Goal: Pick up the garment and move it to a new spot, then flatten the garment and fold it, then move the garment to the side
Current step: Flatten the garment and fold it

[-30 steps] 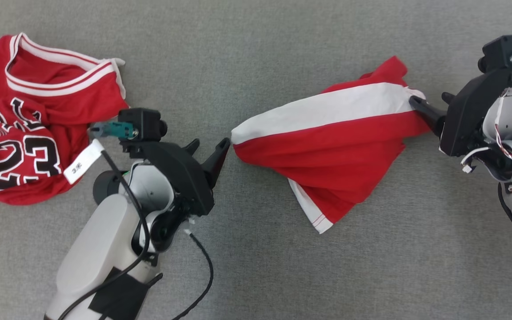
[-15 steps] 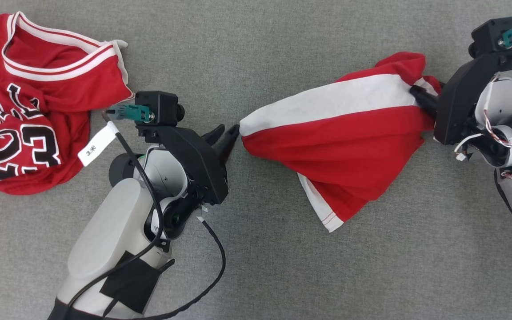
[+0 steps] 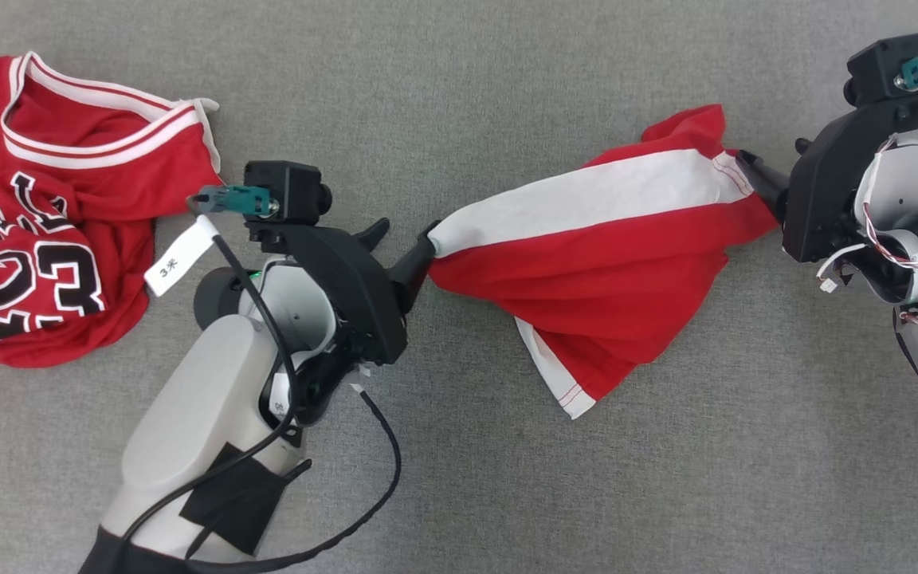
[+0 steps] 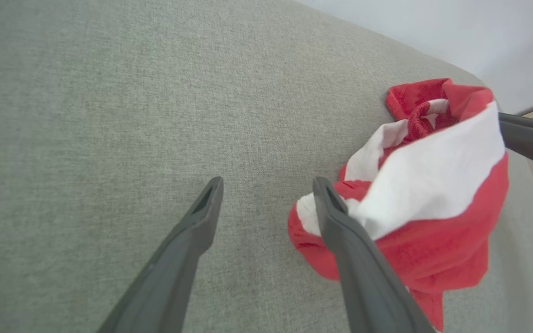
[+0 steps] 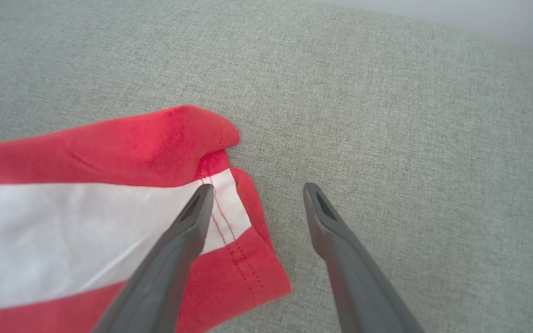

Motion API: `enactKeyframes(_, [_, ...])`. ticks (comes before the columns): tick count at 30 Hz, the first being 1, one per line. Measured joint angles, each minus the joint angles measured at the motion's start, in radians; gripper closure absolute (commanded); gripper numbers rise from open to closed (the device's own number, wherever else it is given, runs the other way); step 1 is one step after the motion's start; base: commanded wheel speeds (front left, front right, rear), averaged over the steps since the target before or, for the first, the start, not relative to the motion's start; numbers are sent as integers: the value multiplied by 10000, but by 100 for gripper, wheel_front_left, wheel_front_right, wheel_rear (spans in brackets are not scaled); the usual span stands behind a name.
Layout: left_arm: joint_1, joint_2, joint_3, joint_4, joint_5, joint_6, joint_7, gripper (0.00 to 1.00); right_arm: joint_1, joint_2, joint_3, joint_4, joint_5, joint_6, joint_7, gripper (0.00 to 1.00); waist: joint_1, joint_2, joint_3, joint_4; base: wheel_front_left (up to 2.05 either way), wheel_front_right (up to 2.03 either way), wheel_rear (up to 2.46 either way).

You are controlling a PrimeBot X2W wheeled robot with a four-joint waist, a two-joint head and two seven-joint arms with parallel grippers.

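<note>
A red garment with a broad white stripe lies bunched on the grey fabric surface, stretched between my two grippers. My left gripper is open at its left end. In the left wrist view the garment touches the outside of the right finger, and the garment's end pokes partly into the gap between the two fingers of the left gripper. My right gripper is open at the garment's right corner. In the right wrist view its left finger overlaps the stitched hem of the garment, and the garment's hemmed corner reaches into the gap of the right gripper.
A crumpled red jersey with white trim and the number 23 lies at the far left. A black cable loops beside my left forearm. A pale wall rises beyond the surface's far edge.
Half a second ago both grippers stood open at the garment's two ends; both are still open now. The garment stays in about the same place. The head view shifted slightly.
</note>
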Motion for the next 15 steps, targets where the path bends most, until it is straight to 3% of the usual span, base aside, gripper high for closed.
enactKeyframes(9, [184, 514, 309, -215, 232, 401, -382, 0, 170, -234, -63, 23, -194, -48, -414, 0, -1, 0, -361, 77, 0, 0, 0])
enactKeyframes(15, [767, 247, 2, -782, -50, 27, -270, 0, 574, -90, 31, -111, -151, -4, -545, 0, -2, 0, -606, 182, 0, 0, 0])
